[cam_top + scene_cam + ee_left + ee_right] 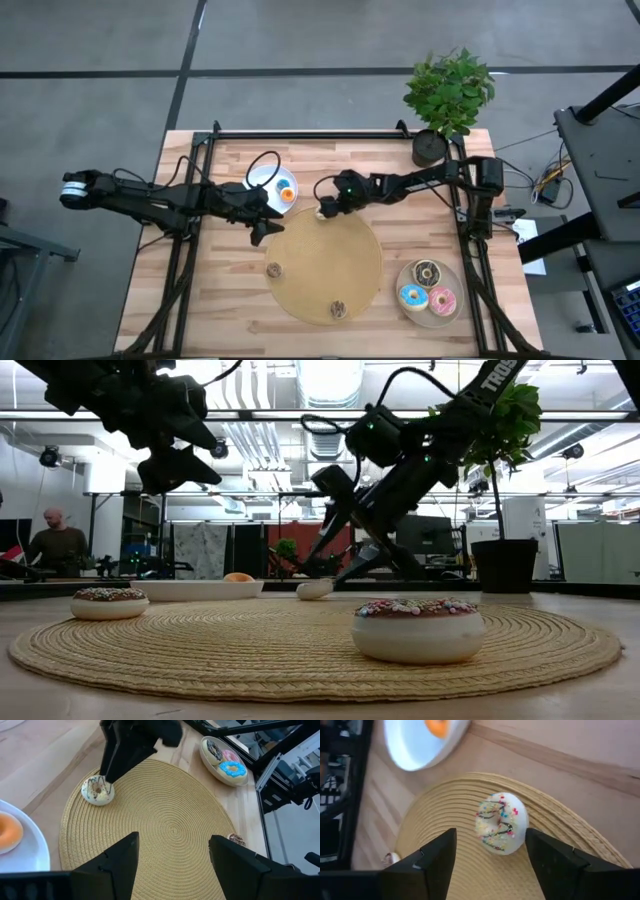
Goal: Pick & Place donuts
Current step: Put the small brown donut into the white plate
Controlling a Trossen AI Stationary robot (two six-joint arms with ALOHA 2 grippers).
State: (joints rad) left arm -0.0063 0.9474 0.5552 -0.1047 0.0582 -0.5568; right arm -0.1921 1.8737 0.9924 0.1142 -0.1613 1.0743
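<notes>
Donuts are spread over the worktop: a white sprinkled donut is seen on the upper left edge of the woven round mat, directly between the spread jaws of the right gripper, untouched. Two small donuts are placed lower on the mat, three iced ones on the beige plate at lower right, an orange one on the white plate. The left gripper is held with jaws spread at the mat's left edge.
</notes>
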